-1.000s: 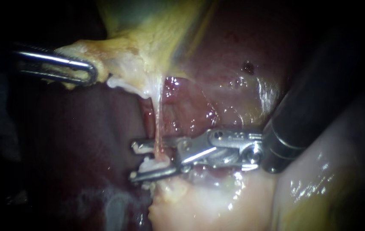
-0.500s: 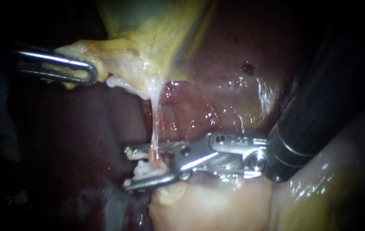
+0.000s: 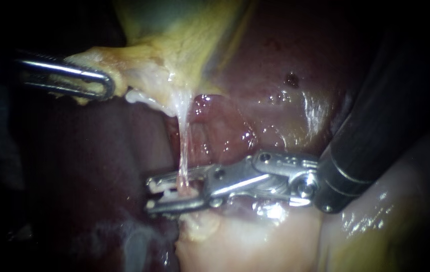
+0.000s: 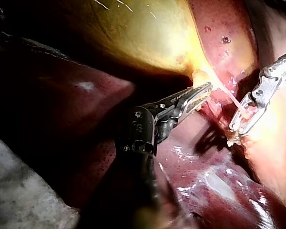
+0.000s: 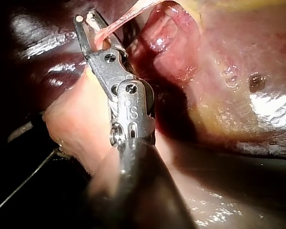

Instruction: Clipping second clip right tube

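The liver (image 3: 285, 55) fills most of what I can see, dark red and wet, with the yellowish gallbladder (image 3: 174, 45) lying over its upper part. Below sits a mound of pale tissue (image 3: 235, 236). The left instrument (image 3: 105, 85) comes in from the side, its jaws clamped on the gallbladder's pale edge and holding it off to that side. That pull draws a thin, glistening tube (image 3: 184, 151) taut, from the gallbladder down toward the pale mound. The right instrument (image 3: 150, 194) reaches across from the other side. Its jaws are drawn narrow and squeeze the low end of the tube from both sides, just above where it meets the mound. Between the jaw tips shows a small white bit that I take to be the clip (image 3: 170, 192), though it is too small to be sure. Only one tube is plain to me, so I cannot say whether it is the right one. The tube looks very slight, and I'd worry that any extra tug from the left instrument while the jaws bite could tear it. The tube also sits back from the tips, so the clip could catch only part of it or pinch the pale tissue beside it, and a sideways pull on release might drag the clip loose.
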Controlling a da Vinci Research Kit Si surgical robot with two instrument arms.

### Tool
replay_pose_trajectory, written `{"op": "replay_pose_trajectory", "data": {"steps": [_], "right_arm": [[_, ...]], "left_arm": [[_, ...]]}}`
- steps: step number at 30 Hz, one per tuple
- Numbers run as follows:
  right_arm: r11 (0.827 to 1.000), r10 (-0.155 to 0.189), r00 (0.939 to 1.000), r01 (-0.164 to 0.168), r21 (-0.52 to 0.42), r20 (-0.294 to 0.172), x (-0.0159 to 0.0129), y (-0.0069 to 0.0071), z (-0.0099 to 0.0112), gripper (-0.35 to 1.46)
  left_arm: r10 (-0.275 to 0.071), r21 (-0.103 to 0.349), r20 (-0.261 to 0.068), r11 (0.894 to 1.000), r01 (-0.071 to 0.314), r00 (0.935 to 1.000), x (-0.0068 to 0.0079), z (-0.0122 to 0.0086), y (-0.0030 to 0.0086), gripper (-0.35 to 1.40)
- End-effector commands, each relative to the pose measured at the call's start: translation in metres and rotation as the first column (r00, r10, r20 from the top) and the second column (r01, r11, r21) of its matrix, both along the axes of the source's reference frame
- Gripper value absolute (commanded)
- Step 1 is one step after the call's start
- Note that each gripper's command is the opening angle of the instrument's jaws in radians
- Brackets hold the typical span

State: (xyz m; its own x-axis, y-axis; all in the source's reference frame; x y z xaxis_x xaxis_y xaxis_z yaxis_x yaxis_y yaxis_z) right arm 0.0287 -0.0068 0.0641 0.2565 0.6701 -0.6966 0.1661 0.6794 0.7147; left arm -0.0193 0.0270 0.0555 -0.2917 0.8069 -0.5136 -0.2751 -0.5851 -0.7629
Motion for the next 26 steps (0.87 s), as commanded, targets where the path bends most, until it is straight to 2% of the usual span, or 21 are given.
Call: {"op": "replay_pose_trajectory", "data": {"steps": [1, 4, 8, 26], "right_arm": [[1.000, 0.003, 1.0000, -0.003, -0.001, 0.001, 0.0000, 0.0001, 0.0001, -0.16], [1.000, 0.002, 1.0000, -0.002, 0.010, 0.007, -0.0002, 0.0002, 0.0002, -0.35], [1.000, -0.027, 0.9982, 0.026, 0.012, 0.053, -0.0003, 0.0004, 0.0005, -0.35], [0.999, -0.035, 0.9974, 0.035, 0.007, 0.063, -0.0005, 0.0006, 0.0017, -0.35]], "left_arm": [[0.000, 0.000, 0.000, 1.000, 0.000, 1.0000, 0.0000, 0.0000, 0.0000, -0.35], [0.000, 0.000, 0.000, 1.000, 0.000, 1.0000, 0.0000, 0.0000, 0.0000, -0.35], [0.000, 0.000, 0.000, 1.000, 0.000, 1.0000, 0.0000, 0.0000, 0.0000, -0.35], [0.000, 0.000, 0.000, 1.000, 0.000, 1.0000, 0.0000, 0.0000, 0.0000, -0.35]]}}
